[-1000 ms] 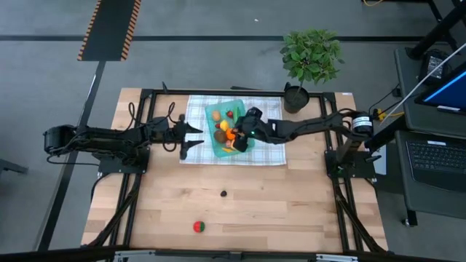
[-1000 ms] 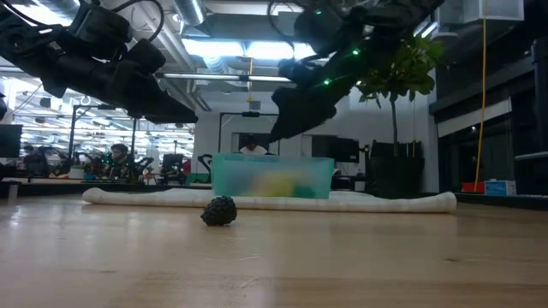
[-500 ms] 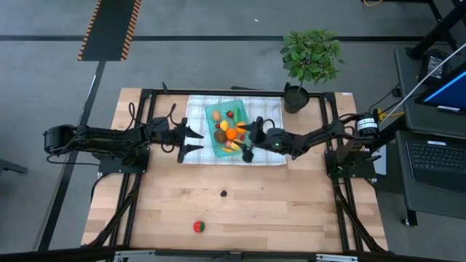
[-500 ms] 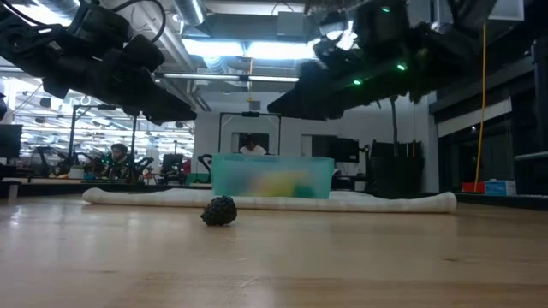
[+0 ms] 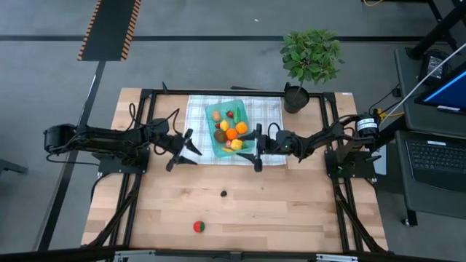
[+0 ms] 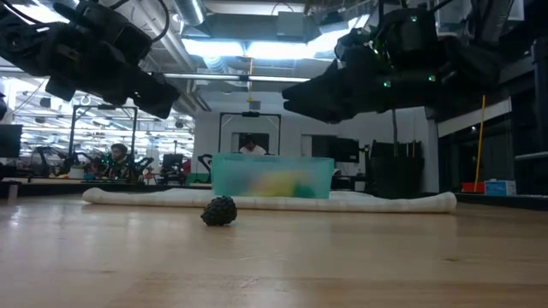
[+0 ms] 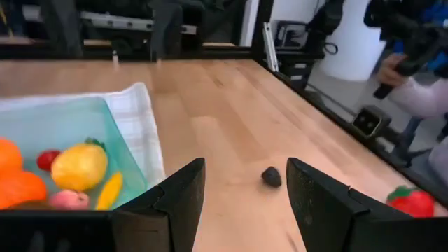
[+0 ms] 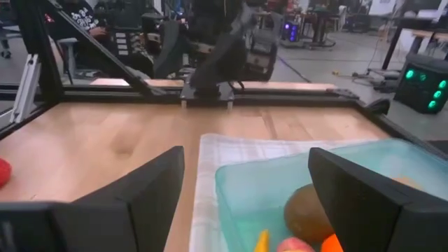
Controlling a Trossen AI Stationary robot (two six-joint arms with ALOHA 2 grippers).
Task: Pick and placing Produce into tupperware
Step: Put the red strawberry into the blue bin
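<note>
Nearest you on the worktop (image 5: 291,211), a red berry (image 5: 198,227) lies close to the front edge, and a small dark berry (image 5: 223,193) sits a little farther in; both are well apart from the tupperware (image 5: 218,131) and are what remains to collect. Farther back, your left pincer (image 5: 177,151) hangs above the left edge of the checked cloth (image 5: 198,116), jaws apart and empty, with the dark berry framed between its fingers in its wrist view. Your right pincer (image 5: 256,151) hovers over the cloth just beside the tupperware's near right corner, jaws wide and empty. The tupperware already holds oranges, a lemon and a kiwi. I judge you're between picks: next, bring one pincer forward and down over the dark berry, then close gently.
</note>
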